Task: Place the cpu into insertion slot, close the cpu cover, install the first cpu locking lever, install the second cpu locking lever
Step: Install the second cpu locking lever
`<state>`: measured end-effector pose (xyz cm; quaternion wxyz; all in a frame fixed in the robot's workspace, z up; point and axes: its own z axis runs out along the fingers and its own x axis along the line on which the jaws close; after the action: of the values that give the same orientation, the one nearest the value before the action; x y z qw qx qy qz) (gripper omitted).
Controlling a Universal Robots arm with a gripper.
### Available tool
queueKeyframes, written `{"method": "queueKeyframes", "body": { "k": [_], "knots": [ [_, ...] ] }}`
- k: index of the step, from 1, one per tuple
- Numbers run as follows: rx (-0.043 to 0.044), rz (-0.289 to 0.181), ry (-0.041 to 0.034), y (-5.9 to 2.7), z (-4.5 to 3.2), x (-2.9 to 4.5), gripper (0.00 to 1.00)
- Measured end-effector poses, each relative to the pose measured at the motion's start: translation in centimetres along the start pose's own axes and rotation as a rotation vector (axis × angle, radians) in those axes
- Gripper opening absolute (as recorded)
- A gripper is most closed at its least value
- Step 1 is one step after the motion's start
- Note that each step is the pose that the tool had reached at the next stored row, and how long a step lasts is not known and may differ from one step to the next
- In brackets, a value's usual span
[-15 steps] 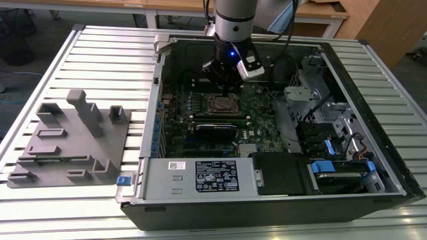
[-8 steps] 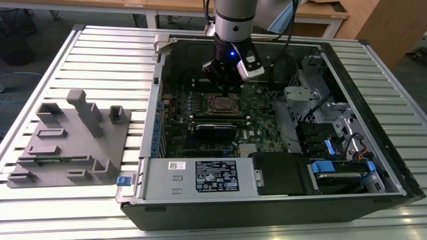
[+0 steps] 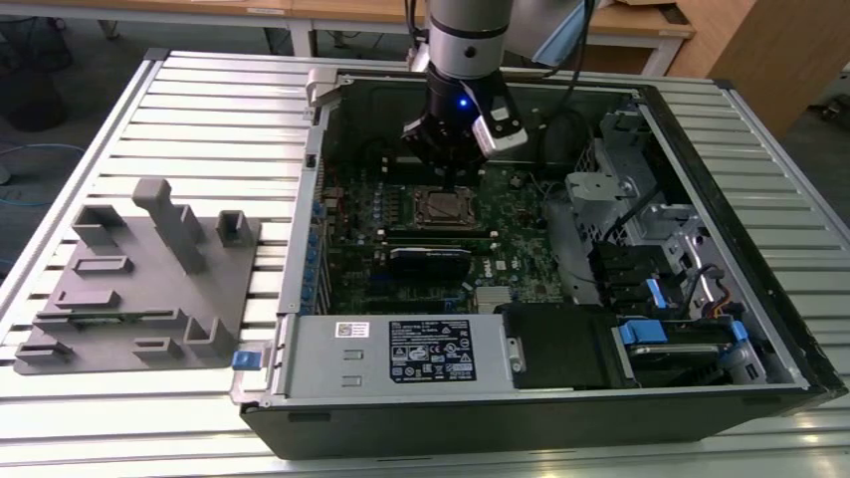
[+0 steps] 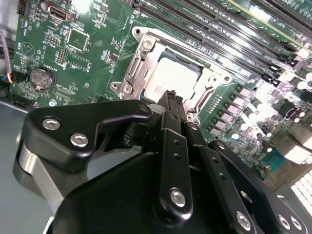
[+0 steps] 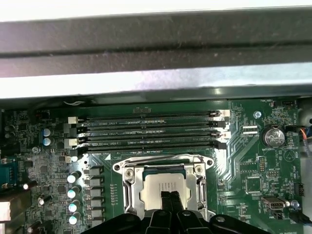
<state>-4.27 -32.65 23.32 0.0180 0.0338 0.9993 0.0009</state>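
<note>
My gripper hangs just above the cpu, fingers together; chip seated, cpu cover down, levers I can't judge.

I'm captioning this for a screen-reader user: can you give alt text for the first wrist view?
The gripper hangs over the cpu, which sits in the insertion slot on the green circuit board, framed by the cpu cover. Long black memory slots run beyond it.

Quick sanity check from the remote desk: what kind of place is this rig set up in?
Probably a lab or workshop bench for PC assembly. An open computer case lies on a slatted metal table, a grey parts fixture sits beside it, and wooden desks stand behind. The gripper hangs over the cpu.
</note>
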Motion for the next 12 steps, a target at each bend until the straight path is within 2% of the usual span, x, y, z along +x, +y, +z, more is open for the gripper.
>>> {"method": "queueKeyframes", "body": {
  "k": [12],
  "knots": [
    [0.0001,0.000,0.0001,-0.01,-0.19,-0.01,0.11]
  ]
}}
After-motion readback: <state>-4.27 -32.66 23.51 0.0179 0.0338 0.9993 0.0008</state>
